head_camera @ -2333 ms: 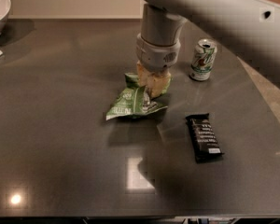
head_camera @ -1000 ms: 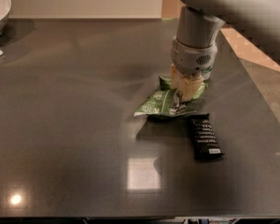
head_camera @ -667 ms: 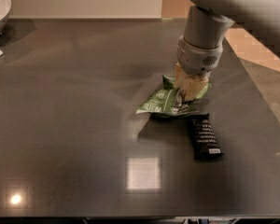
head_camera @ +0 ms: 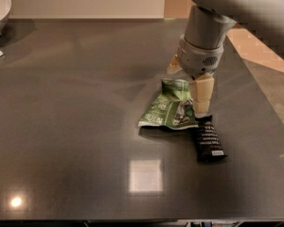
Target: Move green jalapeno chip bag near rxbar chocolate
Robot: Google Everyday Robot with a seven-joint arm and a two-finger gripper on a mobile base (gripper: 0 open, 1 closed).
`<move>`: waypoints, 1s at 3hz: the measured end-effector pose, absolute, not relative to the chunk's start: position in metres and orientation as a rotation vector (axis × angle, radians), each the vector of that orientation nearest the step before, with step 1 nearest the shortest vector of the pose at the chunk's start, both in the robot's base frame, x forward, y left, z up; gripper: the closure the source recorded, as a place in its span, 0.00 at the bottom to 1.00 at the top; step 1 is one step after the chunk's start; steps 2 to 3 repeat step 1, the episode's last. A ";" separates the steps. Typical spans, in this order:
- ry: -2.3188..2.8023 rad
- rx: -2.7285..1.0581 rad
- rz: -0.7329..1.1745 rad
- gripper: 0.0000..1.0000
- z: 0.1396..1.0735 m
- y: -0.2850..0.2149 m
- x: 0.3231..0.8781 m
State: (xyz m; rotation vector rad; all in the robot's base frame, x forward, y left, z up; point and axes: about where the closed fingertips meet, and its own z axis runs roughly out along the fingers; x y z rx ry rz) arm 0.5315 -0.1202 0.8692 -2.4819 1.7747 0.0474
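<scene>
The green jalapeno chip bag lies crumpled on the dark desk, right under the pincer and spreading out to its left. It looks light, soft and crinkly. I'd guess it gives way under a squeeze, slides easily on this glossy top, and has chips inside that crush if pinched hard. The middle can bunch up and be pinched. The raised, folded top edge below the pincer, or a puckered corner, seems the best place to take hold, since the film stands clear of the desk there.

The pincer hangs low over the bag's right side with its two pale fingers spread well apart. The near finger points down beside the bag's right edge, touching it or just short of it; I cannot tell which. The other finger juts out behind and to the left, above the bag's top. Nothing looks clamped between them, and the bag seems to rest under its own weight.

The rxbar chocolate lies just below and in front of the near finger, with its upper end at the bag's lower right corner.
</scene>
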 end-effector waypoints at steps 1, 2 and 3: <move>1.775 -2.482 0.047 0.00 0.869 -0.120 0.532; 1.775 -2.482 0.047 0.00 0.869 -0.120 0.532; 1.775 -2.482 0.047 0.00 0.869 -0.120 0.532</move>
